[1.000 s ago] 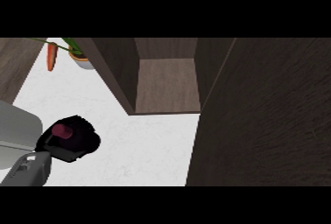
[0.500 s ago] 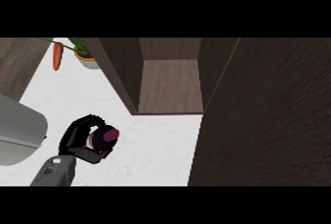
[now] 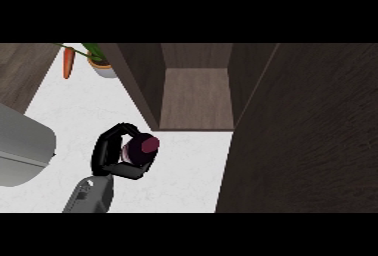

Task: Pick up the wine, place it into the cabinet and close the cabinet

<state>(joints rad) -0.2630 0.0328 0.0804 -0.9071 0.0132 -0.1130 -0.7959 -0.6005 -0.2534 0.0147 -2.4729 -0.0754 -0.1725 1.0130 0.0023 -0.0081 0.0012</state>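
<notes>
Clearance matters: the left hand [image 3: 105, 152], fingers curled round the wine bottle [image 3: 146, 146] at lower left, should carry it upright into the open cabinet [image 3: 196, 100] at upper centre, missing its side wall

The only camera, at head height, looks steeply down from close above and behind the black left hand [image 3: 108, 150], facing the white marbled counter top [image 3: 184, 172] beneath it and the open dark brown wooden cabinet [image 3: 196, 97] just ahead and right of that hand.
</notes>
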